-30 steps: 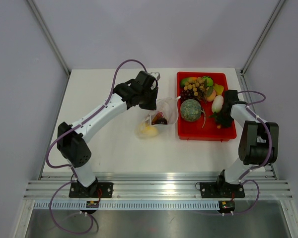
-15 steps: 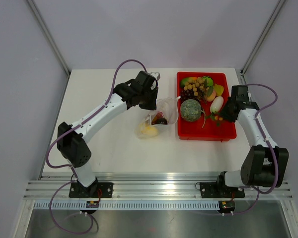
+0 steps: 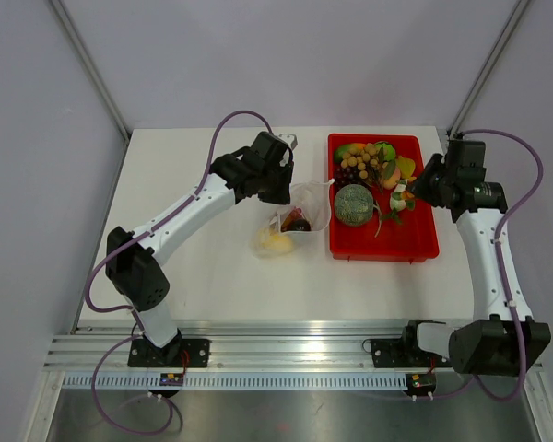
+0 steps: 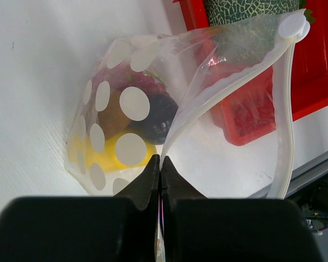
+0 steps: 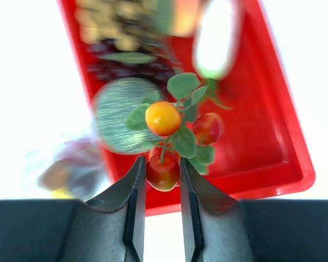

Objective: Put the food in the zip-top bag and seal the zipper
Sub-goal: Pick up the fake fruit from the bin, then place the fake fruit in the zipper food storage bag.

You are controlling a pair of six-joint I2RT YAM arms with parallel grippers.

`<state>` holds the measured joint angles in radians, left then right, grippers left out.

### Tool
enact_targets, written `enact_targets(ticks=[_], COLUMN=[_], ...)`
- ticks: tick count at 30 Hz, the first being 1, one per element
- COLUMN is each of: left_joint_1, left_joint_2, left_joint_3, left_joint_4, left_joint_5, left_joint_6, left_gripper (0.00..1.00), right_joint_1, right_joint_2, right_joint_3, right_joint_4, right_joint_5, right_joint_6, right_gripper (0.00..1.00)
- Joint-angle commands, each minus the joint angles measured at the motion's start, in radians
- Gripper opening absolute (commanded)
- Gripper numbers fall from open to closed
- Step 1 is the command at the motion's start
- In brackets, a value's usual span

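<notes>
Fruit has just left the red rectangular plastic tray (image 3: pixel 422 241) at the table's far right corner: the right tool (image 5: pixel 161 164), low among the toys a second ago, now hangs above it pinching a leafy sprig of small orange and red toy fruits (image 5: pixel 163 117). The left tool (image 4: pixel 160 170) stays pressed together on the rim of the clear white-dotted zip-top bag (image 4: pixel 123 103), mid-table beside the tray, mouth agape, so carrying across looks next.
</notes>
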<state>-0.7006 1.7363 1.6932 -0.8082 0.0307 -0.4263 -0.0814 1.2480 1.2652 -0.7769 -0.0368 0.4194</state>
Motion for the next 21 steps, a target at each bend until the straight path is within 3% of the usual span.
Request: enact_targets(ticks=[1, 4, 12, 21], left_joint_1=[0.000, 0.000, 0.000, 0.000], left_joint_2=[-0.008, -0.007, -0.007, -0.026], left_joint_3=[0.043, 0.046, 0.046, 0.037], left_joint_4=[0.035, 0.037, 0.040, 0.032], left_joint_5=[0.015, 0.021, 0.031, 0.025], left_joint_6=[0.008, 0.000, -0.012, -0.012], left_gripper=[0.00, 0.00, 0.00, 0.00], right_joint_1=[0.069, 0.176, 0.487, 0.704], right_joint_2=[-0.073, -0.088, -0.070, 0.073], right_joint_3=[0.121, 0.203, 0.223, 0.220], right_joint_4=[-0.053, -0.062, 0.025, 0.105], right_joint_5=[-0.058, -0.055, 0.000, 0.087], right_joint_6=[0.018, 0.042, 0.145, 0.165], right_gripper=[0.16, 0.16, 0.15, 0.16])
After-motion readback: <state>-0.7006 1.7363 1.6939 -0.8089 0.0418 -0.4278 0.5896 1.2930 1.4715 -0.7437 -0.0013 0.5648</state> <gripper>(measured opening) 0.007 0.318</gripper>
